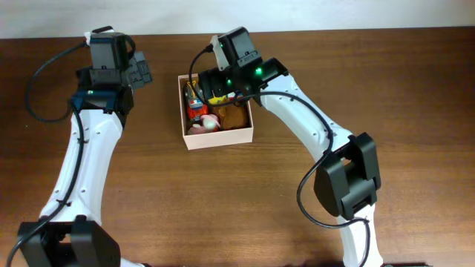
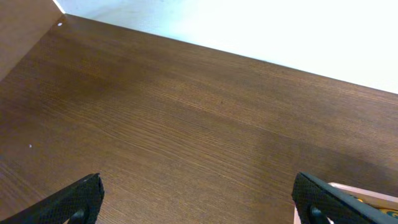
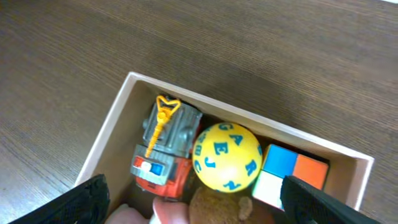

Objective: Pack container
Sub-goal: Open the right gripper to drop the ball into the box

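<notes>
The container (image 1: 223, 138) is a shallow white-walled box on the brown table, just left of centre. In the right wrist view its far rim (image 3: 273, 126) frames a red and grey toy truck (image 3: 165, 149), a yellow ball with blue letters (image 3: 227, 155), a colour cube (image 3: 292, 171), a brown plush (image 3: 217, 208) and a pink toy (image 3: 171, 211). My right gripper (image 3: 199, 205) hangs open over these toys, holding nothing; from overhead it (image 1: 223, 93) sits above the box's far half. My left gripper (image 1: 139, 72) is open over bare table, left of the box, and empty (image 2: 199, 205).
A corner of the box (image 2: 367, 198) shows at the lower right of the left wrist view. The table's far edge (image 2: 249, 53) meets a white wall. The right arm's elbow (image 1: 347, 174) stands over the table to the right.
</notes>
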### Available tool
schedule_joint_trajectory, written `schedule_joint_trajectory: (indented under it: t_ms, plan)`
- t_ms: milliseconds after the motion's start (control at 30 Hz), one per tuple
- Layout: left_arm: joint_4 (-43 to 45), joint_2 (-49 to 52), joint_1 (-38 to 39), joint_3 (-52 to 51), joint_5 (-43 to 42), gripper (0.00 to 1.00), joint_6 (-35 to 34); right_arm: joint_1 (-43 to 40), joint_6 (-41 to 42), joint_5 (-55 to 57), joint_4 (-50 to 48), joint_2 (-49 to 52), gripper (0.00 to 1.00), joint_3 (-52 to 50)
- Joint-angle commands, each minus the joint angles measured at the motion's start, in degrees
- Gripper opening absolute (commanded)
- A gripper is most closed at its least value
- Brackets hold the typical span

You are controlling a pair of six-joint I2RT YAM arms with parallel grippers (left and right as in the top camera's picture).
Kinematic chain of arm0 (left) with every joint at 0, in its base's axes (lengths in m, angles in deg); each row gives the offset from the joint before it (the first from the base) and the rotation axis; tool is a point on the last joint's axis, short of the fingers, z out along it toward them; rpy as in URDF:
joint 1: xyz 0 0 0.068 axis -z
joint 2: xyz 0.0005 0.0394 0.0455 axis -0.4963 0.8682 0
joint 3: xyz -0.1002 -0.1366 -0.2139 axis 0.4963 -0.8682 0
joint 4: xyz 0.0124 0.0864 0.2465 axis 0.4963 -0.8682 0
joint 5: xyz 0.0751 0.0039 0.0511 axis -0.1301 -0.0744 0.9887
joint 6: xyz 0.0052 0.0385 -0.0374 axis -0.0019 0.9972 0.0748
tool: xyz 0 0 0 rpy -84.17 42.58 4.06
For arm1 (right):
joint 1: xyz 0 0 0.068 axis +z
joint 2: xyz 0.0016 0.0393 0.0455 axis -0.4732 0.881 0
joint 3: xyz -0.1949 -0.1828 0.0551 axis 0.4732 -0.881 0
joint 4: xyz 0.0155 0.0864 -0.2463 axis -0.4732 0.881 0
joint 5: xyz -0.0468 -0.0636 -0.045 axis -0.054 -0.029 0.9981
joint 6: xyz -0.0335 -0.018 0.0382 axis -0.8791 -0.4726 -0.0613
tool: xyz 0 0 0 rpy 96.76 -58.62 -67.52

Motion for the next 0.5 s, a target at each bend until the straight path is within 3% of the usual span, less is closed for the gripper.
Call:
schedule_joint_trajectory:
  t_ms: [0, 200, 333, 467]
  plan:
    - [-0.02, -0.68, -0.22, 0.50, 0.61, 0.99, -0.74, -2.69, -0.17, -0.44, 0.90, -2.43, 0.90, 0.55]
    - [-0.02, -0.68, -0.22, 0.50, 0.61, 0.99, -0.74, -9.33, -0.17, -0.22, 8.44, -7.10, 0.91, 1.66]
    - [-0.02, -0.68, -0.22, 0.50, 0.61, 0.99, -0.74, -15.39, -0.17, -0.24, 13.38, -9.40, 1.00, 1.66]
    - [-0.02, -0.68, -0.22, 0.50, 0.61, 0.99, -0.74, -21.35, -0.33, -0.26, 16.90, -9.68, 0.99, 1.66]
